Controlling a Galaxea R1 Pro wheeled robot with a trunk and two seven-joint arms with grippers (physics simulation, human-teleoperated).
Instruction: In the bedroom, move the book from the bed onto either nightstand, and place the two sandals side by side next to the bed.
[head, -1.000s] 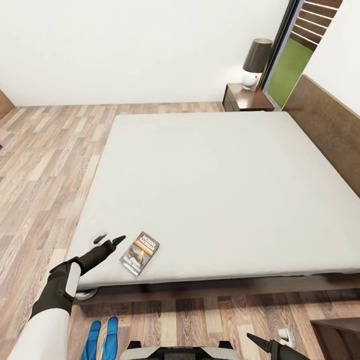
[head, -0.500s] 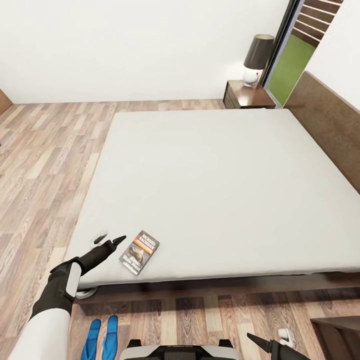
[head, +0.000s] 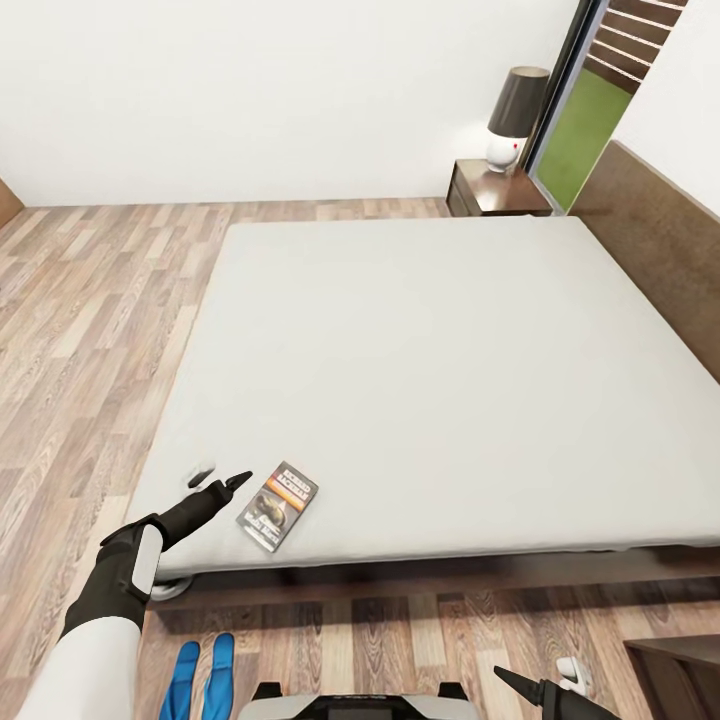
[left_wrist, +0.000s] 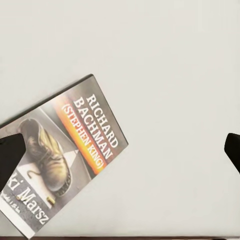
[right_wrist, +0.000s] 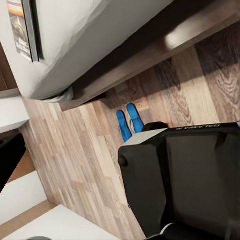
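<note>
Almost nothing has changed over the last second: the black left gripper (head: 213, 484), jaws spread wide and empty, still hovers just at nine o'clock of the thin dark paperback book (head: 278, 506) lying on the light-grey mattress bed (head: 450, 380), not yet grasped.

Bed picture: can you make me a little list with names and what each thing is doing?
room: bedroom with a wood floor
bed: big, grey mattress, dark wooden frame
book: lying flat on the mattress near the bed's closest corner
left gripper: jaws open, low over the mattress just beside the book, not holding it
right gripper: low by the robot's base, open or shut unclear
sandals: two blue ones, side by side on the floor near the bed
nightstand: at the far corner, with a lamp on top
</note>
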